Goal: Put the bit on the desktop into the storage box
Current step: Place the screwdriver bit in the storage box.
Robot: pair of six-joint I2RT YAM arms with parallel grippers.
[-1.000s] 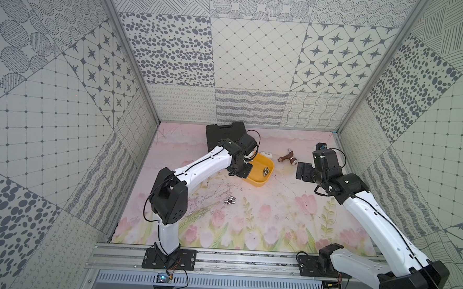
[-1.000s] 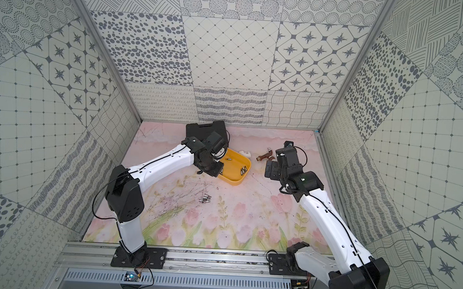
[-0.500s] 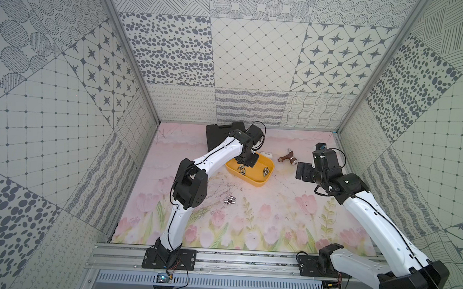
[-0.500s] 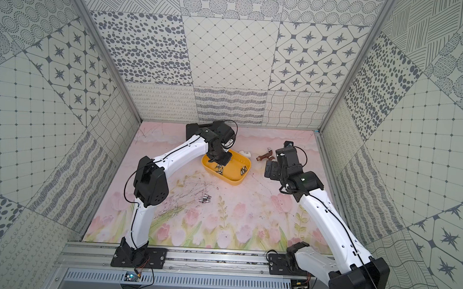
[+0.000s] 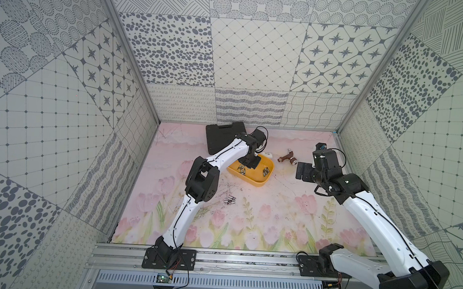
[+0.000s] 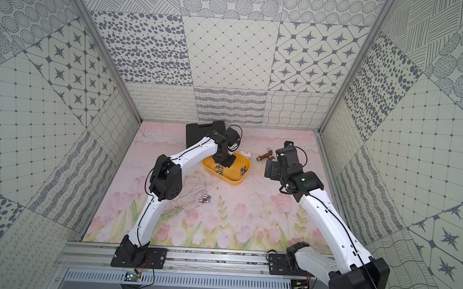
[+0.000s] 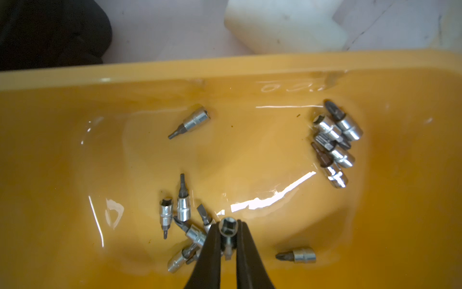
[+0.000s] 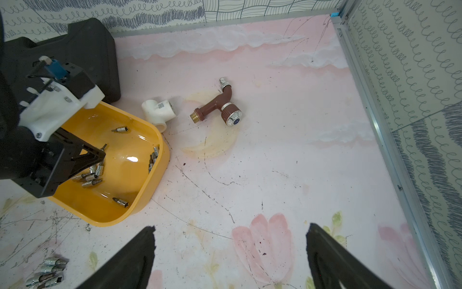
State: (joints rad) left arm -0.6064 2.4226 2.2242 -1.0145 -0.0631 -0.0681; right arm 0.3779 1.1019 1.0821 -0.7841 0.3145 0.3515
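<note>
Left wrist view is showing the left gripper [image 7: 228,223], its fingers [image 7: 210,252] pinching a bit [image 7: 227,228] just above the floor of the storage box [image 7: 225,65], near the surface's far edge. The bit's socket mouth is facing the camera, so its long axis is seemingly running along the fingers, tip downward. Placing is under way; the next move is calling for opening them. The right gripper [image 8: 231,229] is hanging wide open, empty.

Nothing here can be read for certain. The white pipe fitting [image 8: 157,112] near the tabletop's far edge bears a small dark printed patch [image 8: 161,105], too small to make out. The yellow tray [image 7: 175,67] shows faint raised marks [image 7: 292,87] on its inner wall, too blurred to read.
</note>
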